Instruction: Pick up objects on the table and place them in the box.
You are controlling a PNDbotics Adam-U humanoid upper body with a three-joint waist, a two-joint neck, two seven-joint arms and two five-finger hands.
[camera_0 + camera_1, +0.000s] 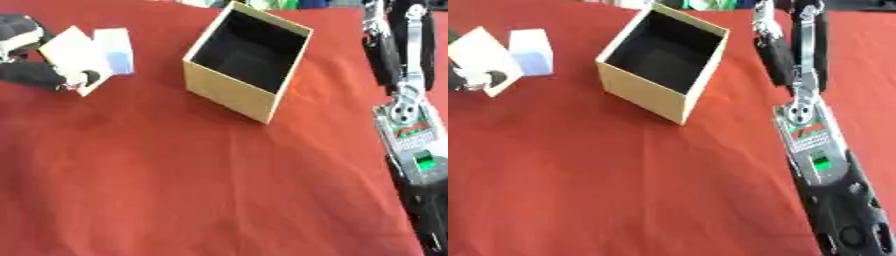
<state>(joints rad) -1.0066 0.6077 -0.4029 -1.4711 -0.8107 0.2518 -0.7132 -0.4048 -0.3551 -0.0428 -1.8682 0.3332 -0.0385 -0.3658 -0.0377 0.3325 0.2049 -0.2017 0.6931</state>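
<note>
An open cardboard box with a black inside stands on the red cloth at the upper middle, turned cornerwise. At the upper left my left hand has its dark fingers pinched on the lower edge of a flat cream packet, held tilted. Right behind the packet a pale blue and white carton stands on the cloth. My right hand reaches up along the right side, to the right of the box, fingers straight and holding nothing.
The right forearm, with a green-lit panel, runs down the right edge. The red cloth covers the whole table. Bits of coloured things show at the far edge behind the box.
</note>
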